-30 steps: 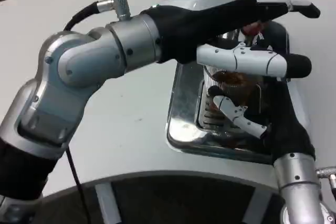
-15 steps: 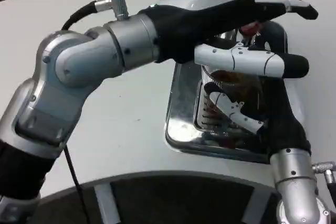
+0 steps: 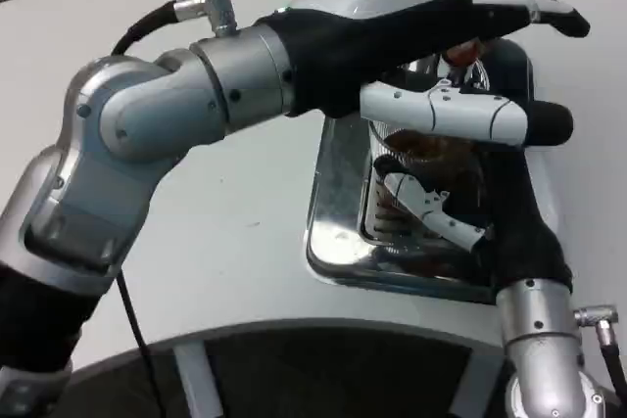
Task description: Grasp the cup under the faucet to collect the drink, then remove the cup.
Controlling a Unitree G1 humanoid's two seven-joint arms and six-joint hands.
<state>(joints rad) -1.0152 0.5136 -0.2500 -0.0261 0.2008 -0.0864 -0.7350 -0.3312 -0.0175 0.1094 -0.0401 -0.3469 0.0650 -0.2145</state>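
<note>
The clear plastic cup (image 3: 421, 149) holding brown drink stands right of centre in the frame, on the slotted grille of one shiny metal drip tray (image 3: 338, 212) that rests on the white table (image 3: 245, 232). From the left of the frame the left hand (image 3: 460, 56) reaches across above the cup with its fingers stretched out; whether it holds anything cannot be told. At the lower right the right hand (image 3: 490, 212) wraps around the cup's side, one white finger (image 3: 431, 208) lying across its front.

Even bright light, glare on steel tray (image 3: 338, 242), slightly soft focus
</note>
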